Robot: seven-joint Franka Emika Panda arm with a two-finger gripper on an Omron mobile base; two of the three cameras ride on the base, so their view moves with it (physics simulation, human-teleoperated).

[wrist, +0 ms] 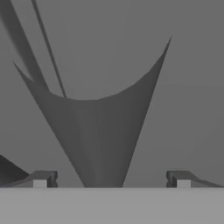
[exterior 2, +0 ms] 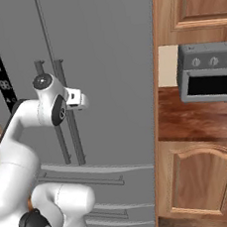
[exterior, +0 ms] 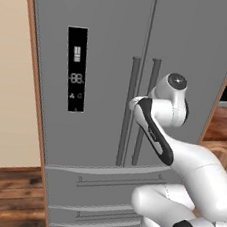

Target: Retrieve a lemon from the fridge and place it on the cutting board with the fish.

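The tall grey fridge (exterior: pixel 104 44) stands straight ahead with both doors shut. Its two vertical bar handles (exterior: pixel 151 75) meet at the centre seam. My gripper (exterior 2: pixel 79 99) is pressed up to these handles (exterior 2: pixel 77 139) at mid height. In the hand view the gripper (wrist: pixel 111 181) is open, its fingertips (wrist: pixel 41 179) set wide apart, and a dark handle bar (wrist: pixel 100 140) rises between them very close to the camera. The jaws are not closed on the bar. The lemon, the cutting board and the fish are out of view.
A black display panel (exterior: pixel 75 70) sits on the left door, with drawers (exterior: pixel 101 184) below the doors. Right of the fridge, a small grey toaster oven (exterior 2: pixel 208 72) stands on a wooden counter (exterior 2: pixel 196 121) above a cabinet door (exterior 2: pixel 203 180). A beige wall (exterior: pixel 9 72) lies to the left.
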